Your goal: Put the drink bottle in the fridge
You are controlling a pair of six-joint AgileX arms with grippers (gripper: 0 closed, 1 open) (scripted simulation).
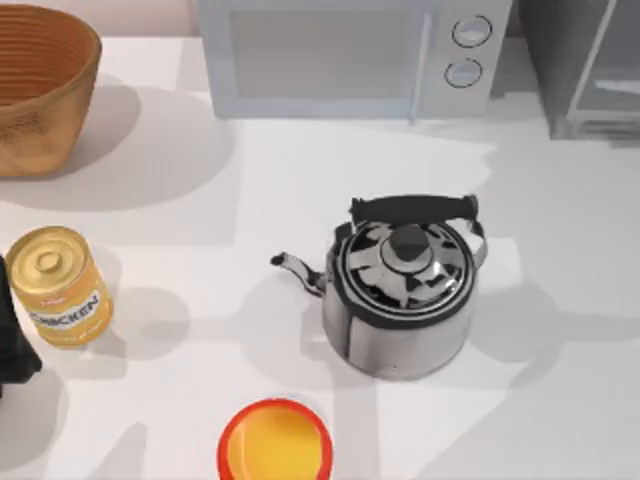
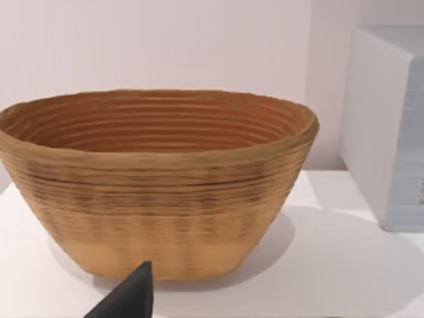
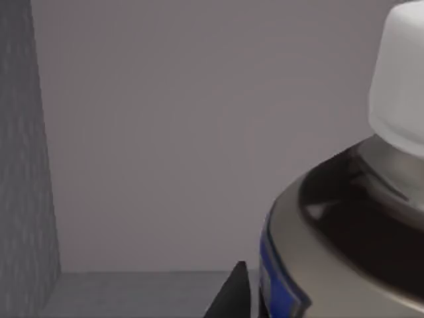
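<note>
The drink bottle point(image 3: 351, 225) looms very close in the right wrist view. It has a white cap, a dark rounded shoulder and a blue label edge. It stands upright inside a grey cavity whose back wall and floor look like the inside of the fridge point(image 3: 165, 132). My right gripper point(image 3: 248, 295) is shut on the bottle, with one dark fingertip point(image 3: 232, 291) pressed against its side. The fridge point(image 1: 585, 70) is the grey cabinet at the table's far right corner, with a pale-framed door panel. My left gripper point(image 2: 132, 298) hovers low, facing the woven basket.
A steel kettle point(image 1: 400, 285) with a black handle stands mid-table. A light grey microwave point(image 1: 350, 55) is at the back. The woven basket point(image 1: 40, 85) sits far left. A yellow CHICKEN can point(image 1: 58, 285), a black object point(image 1: 12, 340) and a red-rimmed orange bowl point(image 1: 275, 440) lie nearer.
</note>
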